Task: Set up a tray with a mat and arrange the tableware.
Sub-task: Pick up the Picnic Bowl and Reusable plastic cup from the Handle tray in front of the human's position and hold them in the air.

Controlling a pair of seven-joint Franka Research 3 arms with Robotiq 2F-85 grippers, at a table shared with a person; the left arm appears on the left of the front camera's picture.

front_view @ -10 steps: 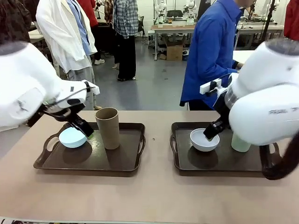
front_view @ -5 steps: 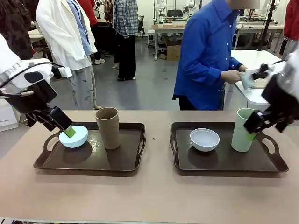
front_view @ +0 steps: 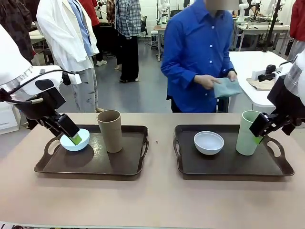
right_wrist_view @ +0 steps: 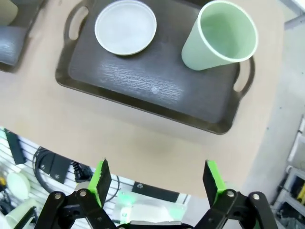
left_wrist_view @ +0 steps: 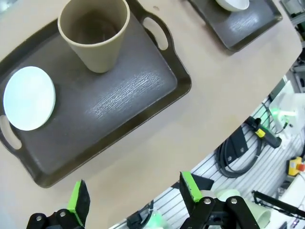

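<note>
The left gripper [front_view: 67, 130], jaws wide and holding nothing, is pulling back from over its tray [front_view: 95, 164]. The light blue bowl [front_view: 76, 146] is sitting on the tray and the brown cup [front_view: 110, 130] is standing to its right. The person [front_view: 195, 52] is turning toward the tan table [front_view: 152, 200], now holding a teal cloth [front_view: 228, 87]. The right gripper [front_view: 261, 130], equally wide and empty, is hanging near the pale green cup [front_view: 245, 136], with the whitish-grey bowl [front_view: 208, 142] farther to its left on the second tray [front_view: 224, 164]. Workbenches [front_view: 259, 27] are lining the grey floor [front_view: 147, 90] behind.
</note>
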